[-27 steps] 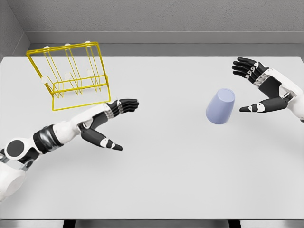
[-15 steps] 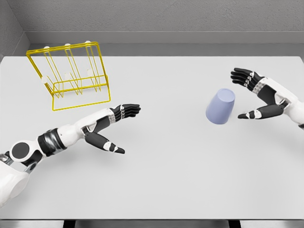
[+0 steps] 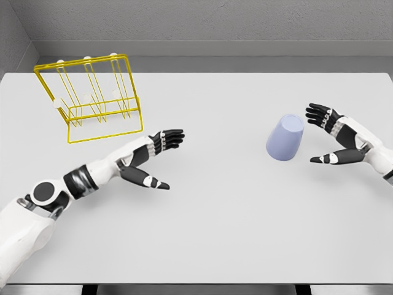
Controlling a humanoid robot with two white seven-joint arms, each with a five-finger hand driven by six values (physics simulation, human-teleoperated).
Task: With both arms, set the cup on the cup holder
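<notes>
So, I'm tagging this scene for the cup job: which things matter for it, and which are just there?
Part of the job:
cup
yellow wire cup holder
right hand, open beside the cup
left hand, open

Just there:
table
grey wall

Lavender cup [image 3: 285, 138] stands between the spread hands — yellow cup holder [image 3: 92, 98] far left
</notes>
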